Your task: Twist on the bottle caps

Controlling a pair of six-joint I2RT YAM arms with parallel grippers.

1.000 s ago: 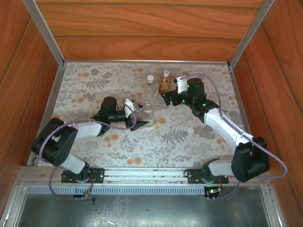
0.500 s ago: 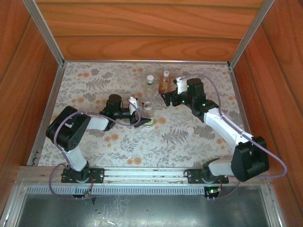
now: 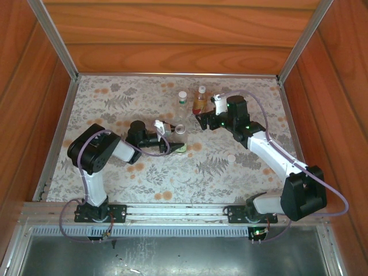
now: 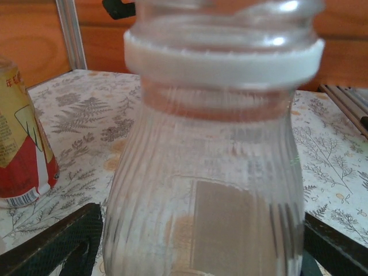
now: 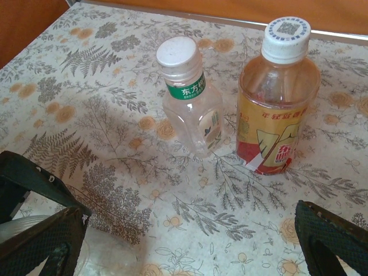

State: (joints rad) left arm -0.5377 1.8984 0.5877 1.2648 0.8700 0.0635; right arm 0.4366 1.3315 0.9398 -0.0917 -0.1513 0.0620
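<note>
Now the left end effector (image 3: 174, 140) brackets the uncapped bottle (image 3: 180, 132), one finger (image 4: 57, 244) at each side of its ribbed body; I cannot tell whether they clamp it. Just behind it stand the green-label bottle (image 5: 192, 109) and the amber bottle (image 5: 277, 109), both capped. To its right, the right end effector (image 5: 190, 233) gapes open. A loose cap (image 3: 231, 157) lies on the desk (image 3: 115, 106), further right.

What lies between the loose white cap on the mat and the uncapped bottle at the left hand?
Only bare flowered mat, seen in the top view: nothing stands between the loose cap and the uncapped bottle.
</note>
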